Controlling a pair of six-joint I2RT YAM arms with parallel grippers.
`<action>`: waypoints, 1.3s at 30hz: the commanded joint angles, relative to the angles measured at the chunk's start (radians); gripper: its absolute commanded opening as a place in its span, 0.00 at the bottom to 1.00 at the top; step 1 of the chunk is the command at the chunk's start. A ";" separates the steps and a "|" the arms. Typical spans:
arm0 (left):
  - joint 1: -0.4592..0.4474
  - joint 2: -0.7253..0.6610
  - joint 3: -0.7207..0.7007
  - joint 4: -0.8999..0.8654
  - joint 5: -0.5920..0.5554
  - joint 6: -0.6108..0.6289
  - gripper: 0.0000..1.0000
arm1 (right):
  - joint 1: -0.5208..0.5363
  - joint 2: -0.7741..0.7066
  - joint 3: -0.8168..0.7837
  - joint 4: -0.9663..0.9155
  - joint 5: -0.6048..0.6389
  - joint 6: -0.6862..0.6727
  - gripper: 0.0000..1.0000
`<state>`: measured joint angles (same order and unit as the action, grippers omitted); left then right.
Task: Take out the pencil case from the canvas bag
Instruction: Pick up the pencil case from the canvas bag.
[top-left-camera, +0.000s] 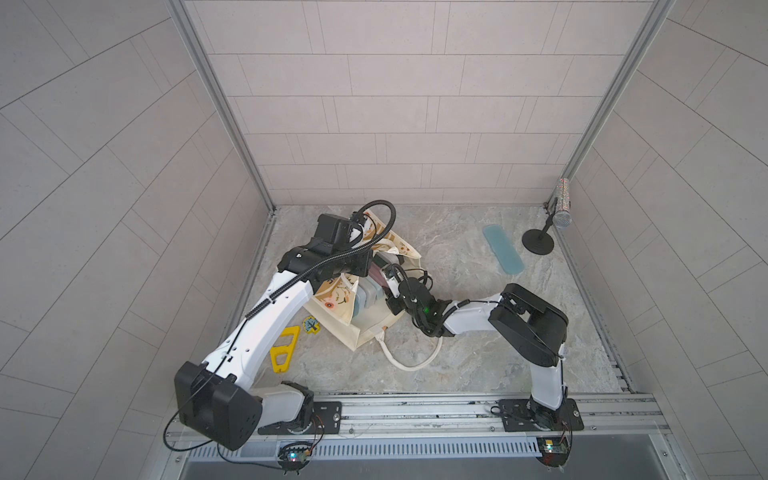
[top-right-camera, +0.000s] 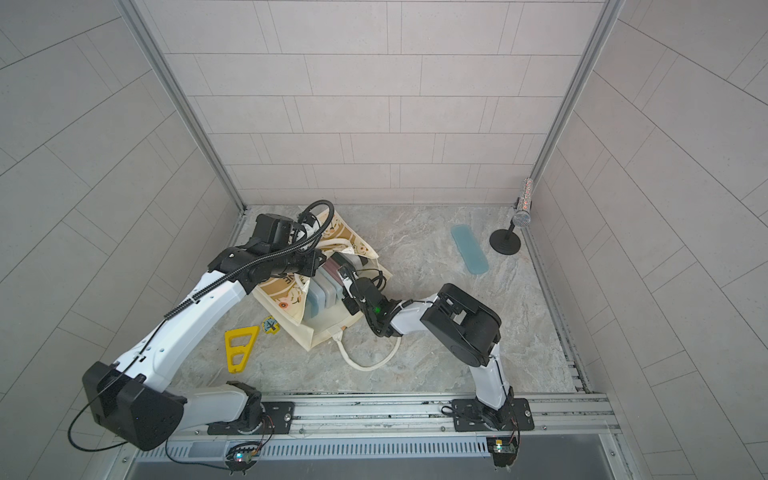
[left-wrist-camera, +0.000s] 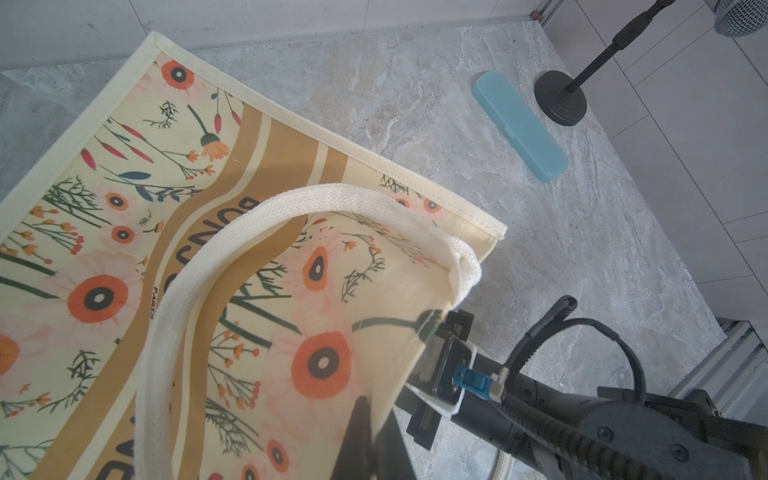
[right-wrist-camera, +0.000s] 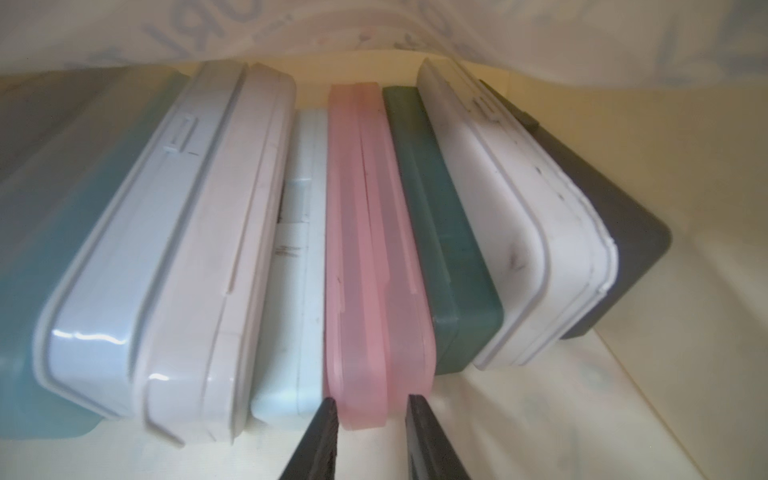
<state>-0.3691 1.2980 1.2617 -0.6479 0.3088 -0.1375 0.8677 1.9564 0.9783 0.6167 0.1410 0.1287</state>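
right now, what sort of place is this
Most likely a robot test cell, not a home: two robot arms bolted to a metal rail, plain panel walls in an aluminium frame, and a microphone on a stand in the corner.

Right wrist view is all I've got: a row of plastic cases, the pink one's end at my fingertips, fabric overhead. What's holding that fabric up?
Observer: The left gripper, shut on the upper side of the canvas bag.
Operator: Any case out already?
Observer: Yes, a blue case lies on the table near the microphone stand.
Operator: Anything trailing by the bag's mouth?
Observer: One rope handle loops on the table under the right arm.
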 joint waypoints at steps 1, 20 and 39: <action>0.011 0.000 0.001 0.031 0.004 0.006 0.00 | -0.014 0.009 0.020 -0.021 0.013 0.020 0.32; 0.012 0.003 0.001 0.034 0.018 0.004 0.00 | -0.028 0.077 0.100 -0.056 -0.076 0.028 0.21; 0.038 0.009 0.017 0.033 0.039 0.000 0.00 | -0.029 -0.053 -0.034 -0.033 -0.088 0.044 0.19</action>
<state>-0.3458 1.3128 1.2613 -0.6418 0.3283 -0.1379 0.8429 1.9324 0.9577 0.5732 0.0475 0.1532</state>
